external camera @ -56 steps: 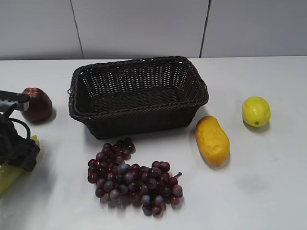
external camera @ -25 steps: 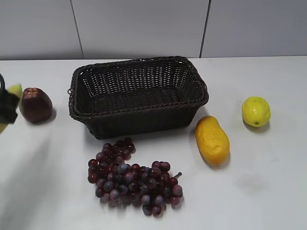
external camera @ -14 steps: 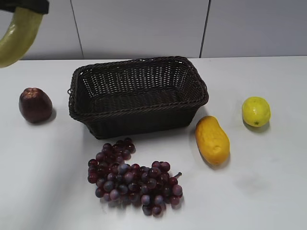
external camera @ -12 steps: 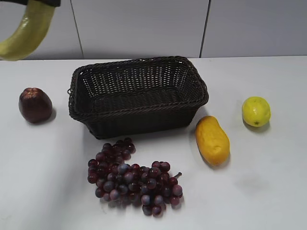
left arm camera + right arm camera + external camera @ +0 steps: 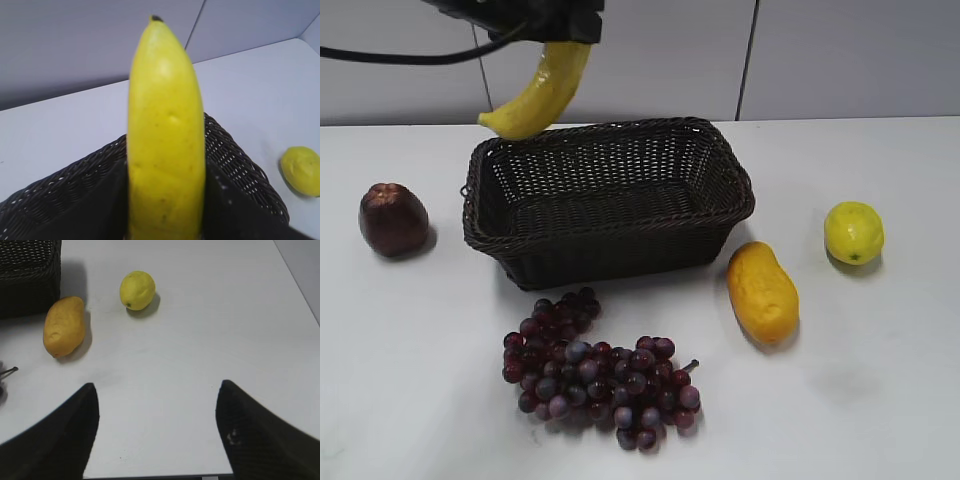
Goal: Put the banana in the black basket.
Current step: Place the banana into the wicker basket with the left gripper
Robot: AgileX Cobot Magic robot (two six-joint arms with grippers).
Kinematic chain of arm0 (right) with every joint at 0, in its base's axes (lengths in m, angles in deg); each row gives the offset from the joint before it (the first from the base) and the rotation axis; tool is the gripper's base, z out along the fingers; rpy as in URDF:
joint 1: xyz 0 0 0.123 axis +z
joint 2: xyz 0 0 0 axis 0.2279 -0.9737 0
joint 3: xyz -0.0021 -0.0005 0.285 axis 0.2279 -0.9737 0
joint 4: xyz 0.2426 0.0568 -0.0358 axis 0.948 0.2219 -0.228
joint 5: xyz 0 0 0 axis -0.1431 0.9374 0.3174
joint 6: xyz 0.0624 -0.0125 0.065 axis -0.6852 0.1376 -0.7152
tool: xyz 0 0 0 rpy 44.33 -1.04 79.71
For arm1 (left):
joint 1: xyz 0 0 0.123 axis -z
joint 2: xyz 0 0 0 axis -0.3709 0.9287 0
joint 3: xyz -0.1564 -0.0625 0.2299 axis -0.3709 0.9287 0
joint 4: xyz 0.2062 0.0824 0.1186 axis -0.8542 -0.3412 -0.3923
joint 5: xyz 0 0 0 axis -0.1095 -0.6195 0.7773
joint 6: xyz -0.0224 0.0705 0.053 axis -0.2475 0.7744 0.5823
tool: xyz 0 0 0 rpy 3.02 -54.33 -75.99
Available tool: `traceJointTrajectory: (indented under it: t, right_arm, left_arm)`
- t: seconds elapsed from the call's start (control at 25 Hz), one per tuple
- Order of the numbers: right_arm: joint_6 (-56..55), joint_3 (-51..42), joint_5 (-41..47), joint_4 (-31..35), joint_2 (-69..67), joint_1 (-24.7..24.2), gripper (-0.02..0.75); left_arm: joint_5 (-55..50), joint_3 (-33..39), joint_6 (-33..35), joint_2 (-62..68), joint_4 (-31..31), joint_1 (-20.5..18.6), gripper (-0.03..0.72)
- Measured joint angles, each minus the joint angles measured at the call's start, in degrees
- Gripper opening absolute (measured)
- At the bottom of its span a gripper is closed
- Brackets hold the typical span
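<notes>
My left gripper (image 5: 560,25) is shut on the yellow banana (image 5: 540,95), which hangs down from it above the back left corner of the black basket (image 5: 610,255). In the left wrist view the banana (image 5: 165,140) fills the middle between the dark fingers, with the basket's woven rim (image 5: 240,165) behind it. The basket is empty. My right gripper (image 5: 156,390) is open and empty above bare table; it does not show in the exterior view.
A dark red apple (image 5: 392,218) lies left of the basket. A bunch of purple grapes (image 5: 595,370) lies in front of it. An orange mango-like fruit (image 5: 762,292) and a yellow lemon (image 5: 853,232) lie to its right, also in the right wrist view (image 5: 64,326).
My left gripper lifted the banana from the table at the far left and carried it up and right, to above the basket's back left corner.
</notes>
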Motion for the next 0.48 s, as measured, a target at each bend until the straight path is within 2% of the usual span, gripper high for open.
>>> traceJointTrajectory:
  t: [0.48]
  right_arm:
    - [0.0, 0.0, 0.0, 0.0, 0.0, 0.0, 0.582]
  left_arm:
    - [2.9, 0.0, 0.0, 9.8, 1.1, 1.1, 0.424]
